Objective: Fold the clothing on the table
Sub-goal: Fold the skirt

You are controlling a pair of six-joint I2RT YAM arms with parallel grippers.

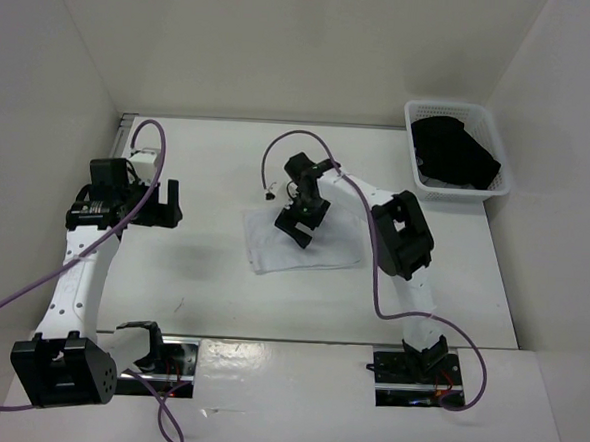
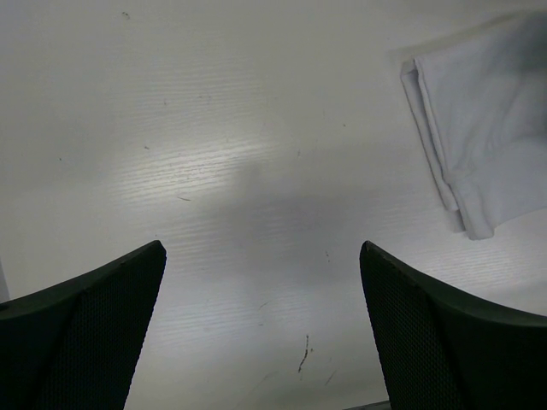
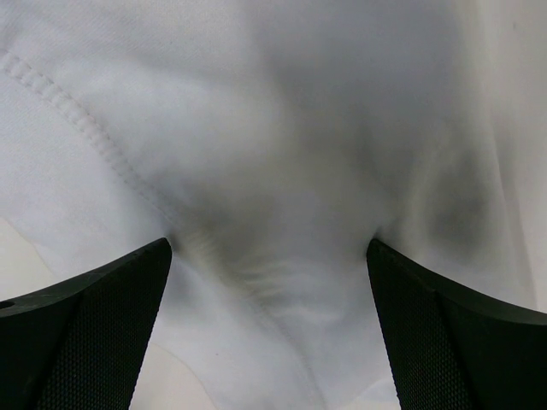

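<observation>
A folded white clothing (image 1: 268,247) lies in the middle of the white table (image 1: 208,171), its layered left edge and stitched hem facing the left arm. Bare tabletop runs wide to the left of it and in front of it, down to the dark rail at the near edge. White walls (image 1: 285,50) close in the table at the back and on both sides. At the far right corner a white lattice basket (image 1: 415,174) holds a black garment (image 1: 459,156), well apart from the clothing.

The right gripper (image 1: 300,227) stands directly over the clothing, pointing down, jaws spread wide and clamped on nothing. In the right wrist view its two dark fingertips sit at the fabric, which puckers into soft creases between them, a stitched seam running off to the upper left.

The left gripper (image 1: 174,204) hangs over bare table well to the left of the clothing, jaws likewise wide apart and holding nothing. In the left wrist view the clothing's folded corner shows at the upper right, clear of both fingers, with only scuffed tabletop between them.
</observation>
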